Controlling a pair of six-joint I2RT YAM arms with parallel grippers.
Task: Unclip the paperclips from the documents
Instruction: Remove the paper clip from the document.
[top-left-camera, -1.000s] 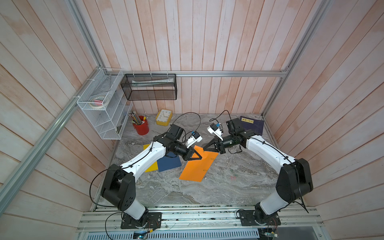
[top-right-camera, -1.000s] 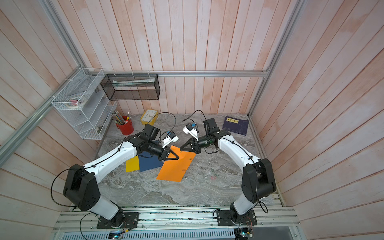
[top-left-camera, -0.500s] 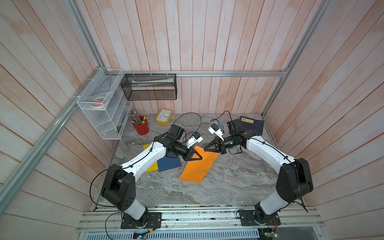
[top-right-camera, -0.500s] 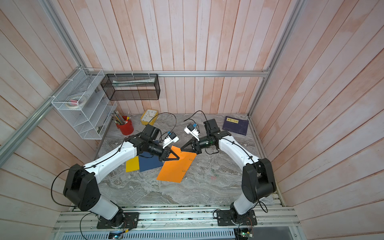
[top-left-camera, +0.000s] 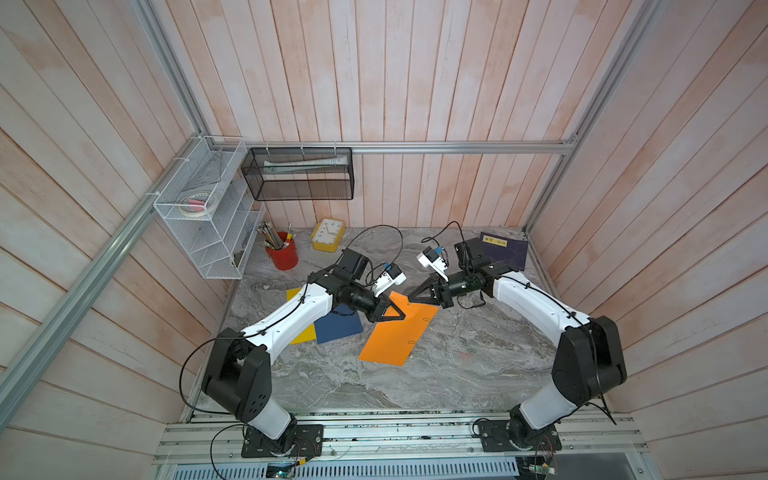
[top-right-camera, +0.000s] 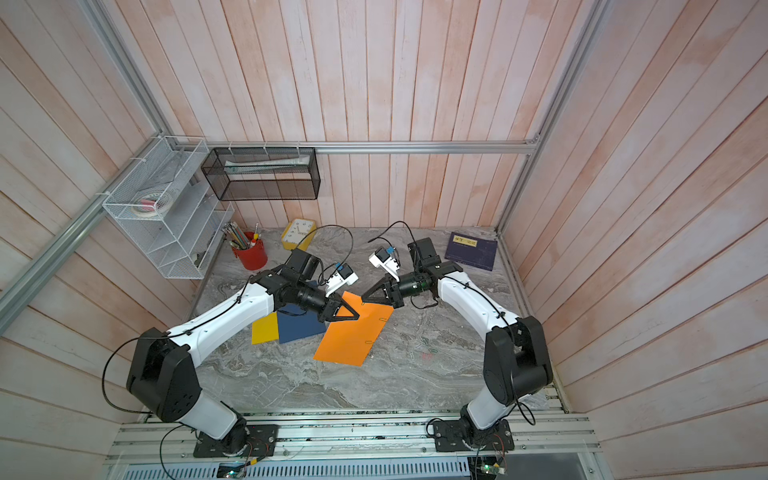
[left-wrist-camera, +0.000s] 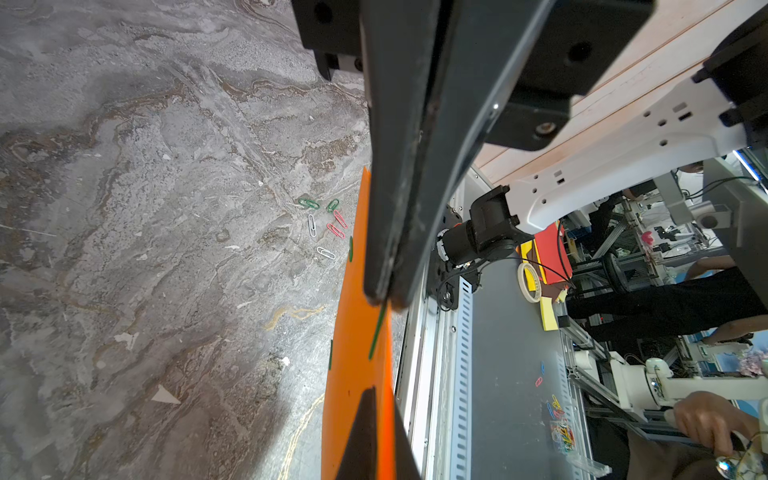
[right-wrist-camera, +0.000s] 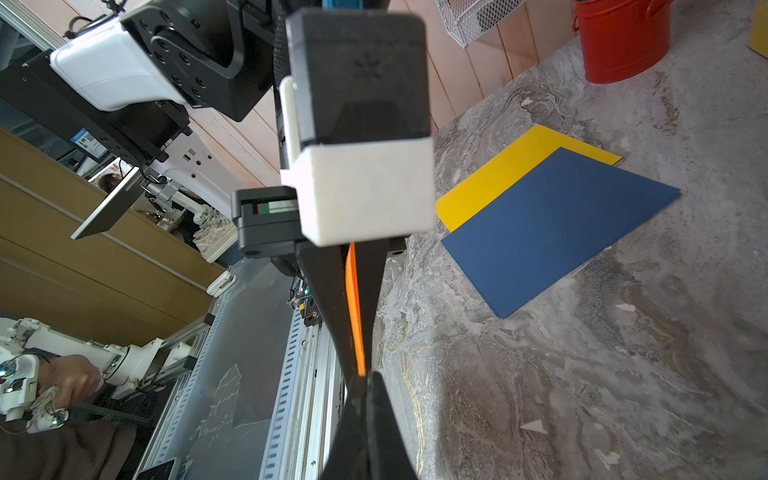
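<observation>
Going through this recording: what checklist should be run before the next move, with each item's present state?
1. Left gripper shut on the orange sheet: ok.
2. Right gripper shut on that sheet's far edge: ok.
3. Right gripper pinching a clip, not paper alone: cannot tell.
4. Orange sheet free of clips: not ok; a green paperclip sits on its edge.
5. Blue sheet and yellow sheet lying flat, ungripped: ok.

Three documents, six loose paperclips
</observation>
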